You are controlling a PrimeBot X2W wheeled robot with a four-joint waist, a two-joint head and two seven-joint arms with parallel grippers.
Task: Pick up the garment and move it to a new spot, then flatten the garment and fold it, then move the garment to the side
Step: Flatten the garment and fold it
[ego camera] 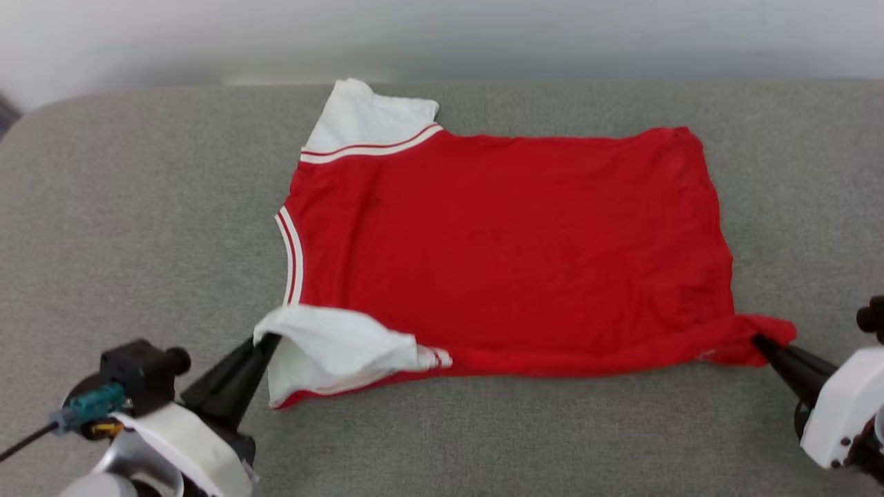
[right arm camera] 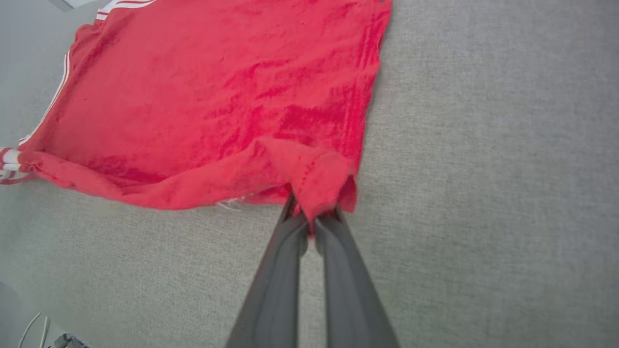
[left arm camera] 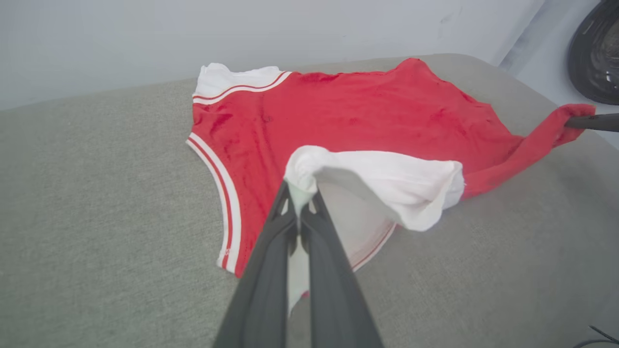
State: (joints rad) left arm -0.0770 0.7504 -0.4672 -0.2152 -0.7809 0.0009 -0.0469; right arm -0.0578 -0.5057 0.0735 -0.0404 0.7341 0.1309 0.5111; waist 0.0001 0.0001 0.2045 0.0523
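Red fabric covers most of the middle of the grey cloth-topped table (ego camera: pixel 138 207). This is the garment (ego camera: pixel 511 241), lying plain side up, its neckline toward the robot's left and its hem toward the right. The striped collar trim (ego camera: pixel 290 255) curves along the left edge, and the far white sleeve (ego camera: pixel 366 117) lies flat at the back corner.

The left tool (ego camera: pixel 266 342) is closed tight on the near white sleeve (ego camera: pixel 331 345). In the left wrist view the cloth is pinched between the two dark fingertips, with the sleeve raised and puffed open above the table. The right tool (ego camera: pixel 760 342) is closed on the near hem corner (ego camera: pixel 770 331), a small red flap pulled out past the garment's side edge (the right wrist view shows it bunched over the fingertips).

Between the two grips the near edge runs as a rolled, slightly lifted ridge — the rest of the garment rests flat with light wrinkles. A pale wall (ego camera: pixel 442 34) stands behind the table.
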